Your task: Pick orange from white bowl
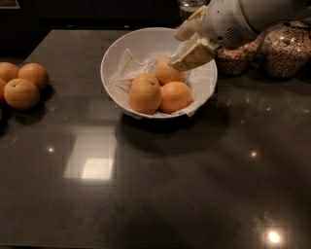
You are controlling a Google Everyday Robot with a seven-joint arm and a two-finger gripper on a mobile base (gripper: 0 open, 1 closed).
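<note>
The white bowl (116, 53), lined with crumpled white paper, stands at the back middle of the dark table. Three oranges lie in it: one at the front left (145, 93), one at the front right (176, 96) and one behind them (166, 73). My gripper (176, 48) reaches in from the upper right over the bowl's right rim. It is open and holds nothing. Its lower beige finger (192, 56) ends just above the back orange. The upper finger (187, 29) is over the bowl's far rim.
Several loose oranges (20, 93) lie on the table at the left edge. Two glass jars of grain (286, 48) stand behind the bowl at the right, partly behind my arm. A glass (189, 6) stands at the back.
</note>
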